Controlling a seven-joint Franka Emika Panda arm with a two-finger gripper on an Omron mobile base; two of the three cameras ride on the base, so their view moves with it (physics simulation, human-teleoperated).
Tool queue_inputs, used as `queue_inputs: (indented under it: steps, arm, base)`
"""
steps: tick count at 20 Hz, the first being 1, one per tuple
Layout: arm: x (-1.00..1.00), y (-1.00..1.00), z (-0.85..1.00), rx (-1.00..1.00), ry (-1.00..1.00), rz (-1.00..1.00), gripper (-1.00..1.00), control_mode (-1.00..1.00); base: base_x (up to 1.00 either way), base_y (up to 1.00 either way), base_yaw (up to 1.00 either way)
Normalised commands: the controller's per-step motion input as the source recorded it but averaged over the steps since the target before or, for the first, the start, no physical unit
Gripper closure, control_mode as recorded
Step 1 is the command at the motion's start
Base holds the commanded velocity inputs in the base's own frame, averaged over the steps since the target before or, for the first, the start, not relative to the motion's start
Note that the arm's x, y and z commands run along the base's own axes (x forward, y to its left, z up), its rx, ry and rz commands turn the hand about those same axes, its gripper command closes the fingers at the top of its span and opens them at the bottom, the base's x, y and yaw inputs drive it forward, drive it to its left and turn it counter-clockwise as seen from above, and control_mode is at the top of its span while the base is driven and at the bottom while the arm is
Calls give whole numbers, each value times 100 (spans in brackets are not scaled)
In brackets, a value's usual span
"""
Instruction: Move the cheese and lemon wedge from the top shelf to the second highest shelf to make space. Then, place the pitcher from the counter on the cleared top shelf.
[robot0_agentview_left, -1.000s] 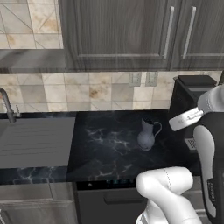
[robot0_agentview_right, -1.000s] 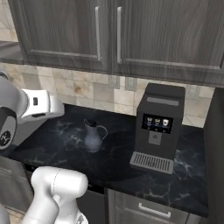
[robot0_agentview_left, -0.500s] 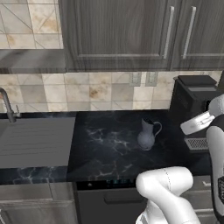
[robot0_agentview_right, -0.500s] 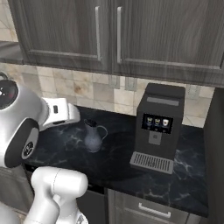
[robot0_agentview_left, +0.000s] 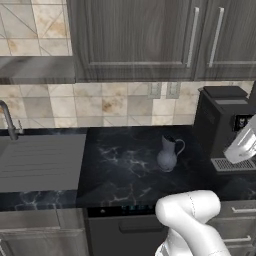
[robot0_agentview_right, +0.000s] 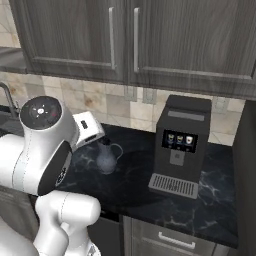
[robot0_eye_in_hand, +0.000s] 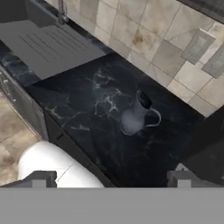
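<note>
The pitcher (robot0_agentview_left: 167, 154), a dark blue-grey jug with a loop handle, stands upright on the black marble counter (robot0_agentview_left: 125, 170), also seen as the pitcher (robot0_agentview_right: 107, 156) and the pitcher (robot0_eye_in_hand: 134, 118). My gripper (robot0_eye_in_hand: 111, 180) hovers well above and in front of it, open, its fingertips (robot0_eye_in_hand: 40, 177) wide apart with nothing between them. The white hand (robot0_agentview_right: 88, 129) shows just left of the pitcher, and the hand (robot0_agentview_left: 244, 145) sits at the right edge of the left base view. The cheese, lemon wedge and both shelves are out of view.
A boxy black coffee machine (robot0_agentview_right: 178, 145) stands on the counter right of the pitcher. A grey sink with drainboard (robot0_agentview_left: 40, 160) and tap (robot0_agentview_left: 7, 120) lies to the left. Dark wood cabinets (robot0_agentview_left: 150, 35) hang above a tiled wall. My arm's large elbow (robot0_agentview_right: 42, 145) fills the left foreground.
The arm has swung: the hand drifted right and slightly down in the left base view, and the elbow came further into the right base view. The pitcher has not moved.
</note>
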Motion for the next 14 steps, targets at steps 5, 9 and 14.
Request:
queue_inputs:
  steps: [5, 9, 14]
  arm:
    - [19, 0, -26, -28, 10, 21, -100, -100]
    - [21, -3, -27, -27, 10, 20, -100, -100]
    - [14, -23, -24, -17, 1, 26, -100, -100]
  base:
    - [0, 0, 0]
    - [0, 0, 0]
    - [0, 0, 0]
